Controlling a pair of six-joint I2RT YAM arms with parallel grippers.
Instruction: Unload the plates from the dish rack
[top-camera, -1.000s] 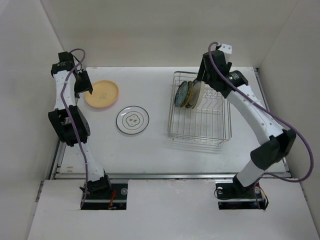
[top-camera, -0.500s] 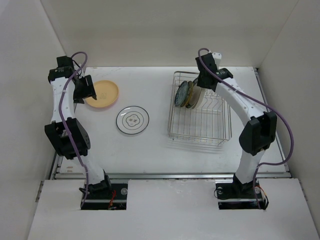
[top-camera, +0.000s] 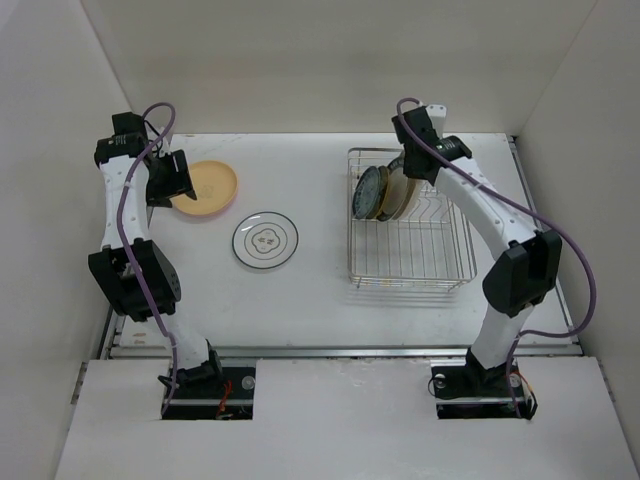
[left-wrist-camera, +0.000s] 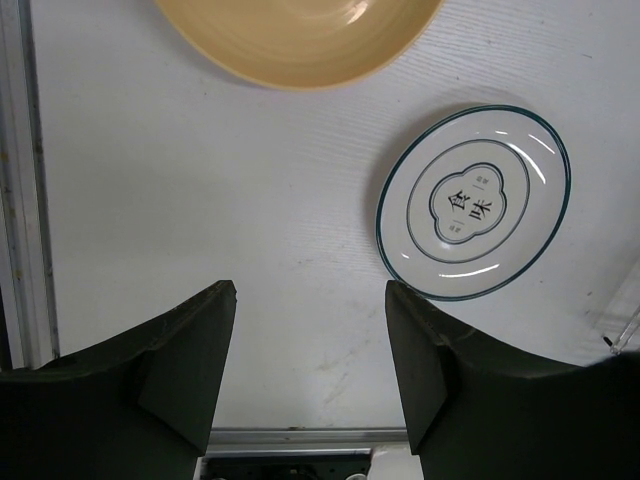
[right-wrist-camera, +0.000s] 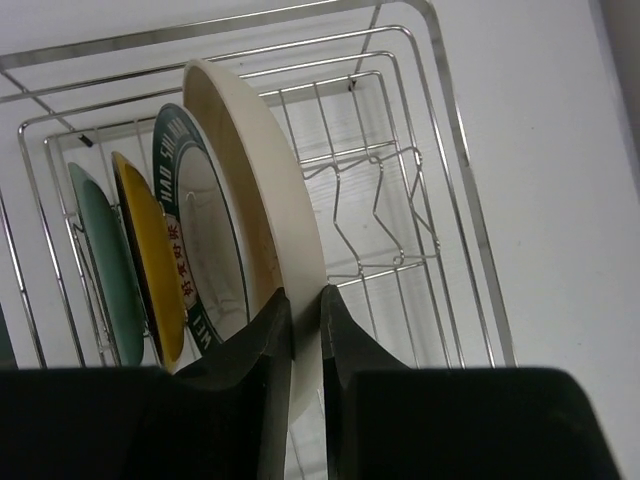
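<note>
The dish rack (top-camera: 412, 250) (right-wrist-camera: 440, 150) stands at the right of the table with several plates upright in it. My right gripper (right-wrist-camera: 306, 308) (top-camera: 404, 168) is shut on the rim of the cream plate (right-wrist-camera: 255, 150) (top-camera: 397, 190), the rightmost one. To its left stand a white plate with a dark green rim (right-wrist-camera: 190, 215), a yellow plate (right-wrist-camera: 150, 255) and a teal plate (right-wrist-camera: 100, 250). A yellow-orange plate (top-camera: 208, 187) (left-wrist-camera: 300, 40) and a white teal-rimmed plate (top-camera: 265, 241) (left-wrist-camera: 472, 202) lie flat on the table. My left gripper (left-wrist-camera: 310, 292) (top-camera: 176, 186) hangs open and empty over the yellow-orange plate's left edge.
White walls close in the table at the back and both sides. A metal rail (left-wrist-camera: 20, 200) runs along the table's left edge. Bare wire prongs (right-wrist-camera: 375, 215) fill the rack to the right of the cream plate.
My right gripper has shut on the cream plate's rim. The rack has slid a little to the right and forward. The left arm has risen a little and shifted.
</note>
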